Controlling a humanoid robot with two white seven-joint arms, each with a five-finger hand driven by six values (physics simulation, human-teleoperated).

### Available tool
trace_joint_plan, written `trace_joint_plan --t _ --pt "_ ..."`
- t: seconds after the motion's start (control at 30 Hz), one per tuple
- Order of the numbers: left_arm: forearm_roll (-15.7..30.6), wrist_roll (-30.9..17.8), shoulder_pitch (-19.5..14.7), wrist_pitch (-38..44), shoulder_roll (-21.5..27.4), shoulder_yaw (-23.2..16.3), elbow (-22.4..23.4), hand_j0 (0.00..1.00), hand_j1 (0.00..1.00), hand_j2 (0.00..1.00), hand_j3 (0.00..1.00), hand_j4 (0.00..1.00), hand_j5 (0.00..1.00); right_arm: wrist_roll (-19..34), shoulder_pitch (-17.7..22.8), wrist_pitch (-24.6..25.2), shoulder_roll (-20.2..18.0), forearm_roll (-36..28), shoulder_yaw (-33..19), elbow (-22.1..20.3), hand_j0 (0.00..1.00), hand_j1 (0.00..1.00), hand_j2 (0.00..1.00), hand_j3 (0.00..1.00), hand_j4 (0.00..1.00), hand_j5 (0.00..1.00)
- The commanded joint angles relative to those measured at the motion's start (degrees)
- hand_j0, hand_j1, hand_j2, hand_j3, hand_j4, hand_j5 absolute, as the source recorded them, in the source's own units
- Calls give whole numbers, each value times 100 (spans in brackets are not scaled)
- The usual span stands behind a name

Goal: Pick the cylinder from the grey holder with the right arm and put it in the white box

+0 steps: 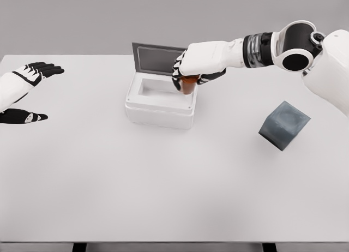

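Observation:
My right hand (188,77) reaches in from the right and hangs over the right side of the white box (158,111). Its fingers are curled around a brown-orange cylinder (188,86), whose lower end pokes out below the palm, just above the box's rim. The box is open, with its grey lid (158,58) standing up behind it. The grey holder (284,125) is a dark cube lying tilted on the table at the right, away from the hand. My left hand (27,94) rests at the far left with fingers spread and nothing in it.
A wide white table (163,186) carries everything. The box stands at the middle back, the holder at the right. The table's front edge runs along the bottom of the view.

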Motion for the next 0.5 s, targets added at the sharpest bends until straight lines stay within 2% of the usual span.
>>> trace_joint_plan --t 0.0,0.03,0.07,0.13,0.3,0.4,0.47 --pt "41 3 0 7 12 0 -1 100 100 100 100 100 100 -3 0 16 -12 -21 -6 -21 62 62 62 62 62 62" --pt "41 3 0 7 12 0 -1 100 100 100 100 100 100 -3 0 16 -12 -21 -6 -29 64 64 64 64 64 64" --pt "41 3 0 7 3 0 -1 100 100 100 100 100 100 -3 0 16 -12 -12 -6 -29 72 72 72 72 72 72" --pt "41 3 0 7 3 0 -1 100 100 100 100 100 100 -3 0 16 -12 251 -68 -161 95 95 95 95 95 95" --pt "41 3 0 7 12 0 -1 100 100 100 100 100 100 -3 -79 16 -20 331 -94 -363 98 98 98 98 98 98" --pt "41 3 0 7 12 0 -1 100 100 100 100 100 100 -3 -79 16 -82 322 -621 -635 98 98 98 98 98 98" --pt "41 3 0 7 3 0 -1 100 100 100 100 100 100 -3 0 16 -354 287 -1261 -1161 98 98 98 98 98 98"
